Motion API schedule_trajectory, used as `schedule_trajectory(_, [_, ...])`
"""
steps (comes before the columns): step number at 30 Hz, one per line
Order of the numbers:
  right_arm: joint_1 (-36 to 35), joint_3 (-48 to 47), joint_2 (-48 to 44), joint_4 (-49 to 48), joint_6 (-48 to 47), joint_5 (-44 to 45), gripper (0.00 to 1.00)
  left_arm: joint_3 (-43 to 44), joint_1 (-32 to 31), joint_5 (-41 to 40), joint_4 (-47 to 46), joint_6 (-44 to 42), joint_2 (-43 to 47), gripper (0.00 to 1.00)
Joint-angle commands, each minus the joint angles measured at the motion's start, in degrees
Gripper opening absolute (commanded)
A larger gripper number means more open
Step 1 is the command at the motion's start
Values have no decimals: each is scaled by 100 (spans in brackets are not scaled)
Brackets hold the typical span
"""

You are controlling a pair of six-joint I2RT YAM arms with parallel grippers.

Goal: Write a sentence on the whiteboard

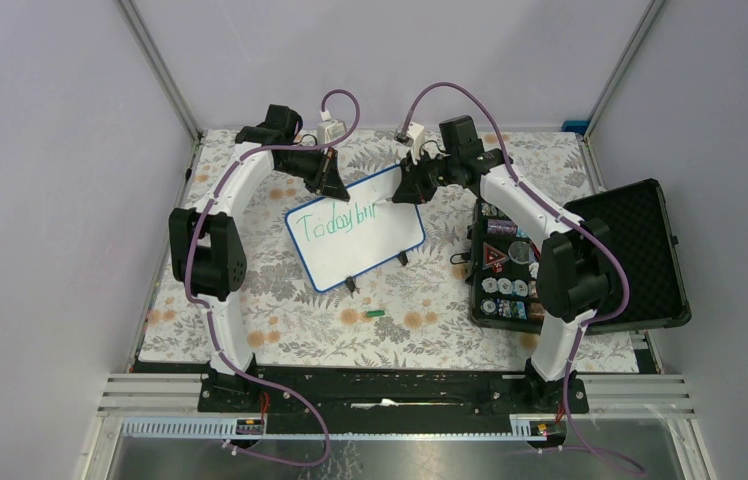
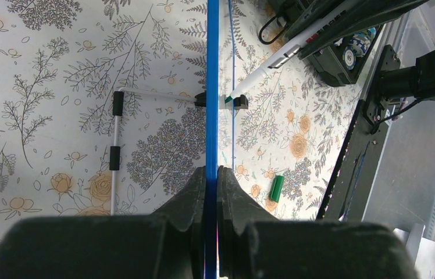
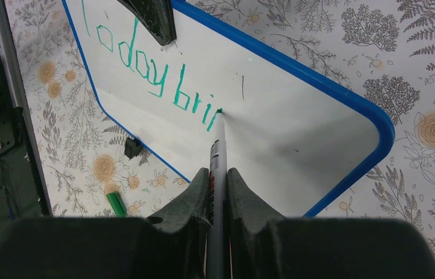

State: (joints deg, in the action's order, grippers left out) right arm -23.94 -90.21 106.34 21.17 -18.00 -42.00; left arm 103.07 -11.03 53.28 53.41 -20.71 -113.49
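The whiteboard, blue-framed, stands tilted on the floral mat at mid-table. Green writing on it reads "Today bri". My left gripper is shut on the board's blue top edge, seen edge-on in the left wrist view. In the right wrist view, my right gripper is shut on a grey marker. The marker's green tip touches the board just after the last letter. In the top view the left gripper sits about midway along the board's top edge, and the right gripper at its far right.
A green marker cap lies on the mat in front of the board. An open black case with several small items stands at the right. The board's black feet rest on the mat.
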Motion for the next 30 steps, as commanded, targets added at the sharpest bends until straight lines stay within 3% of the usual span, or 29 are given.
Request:
schedule_trajectory(1, [60, -155, -16, -66, -72, 173, 0, -120, -224, -703, 210, -355, -183, 0])
schedule_trajectory(30, [83, 330, -139, -74, -186, 43, 0, -116, -220, -715, 208, -372, -193, 0])
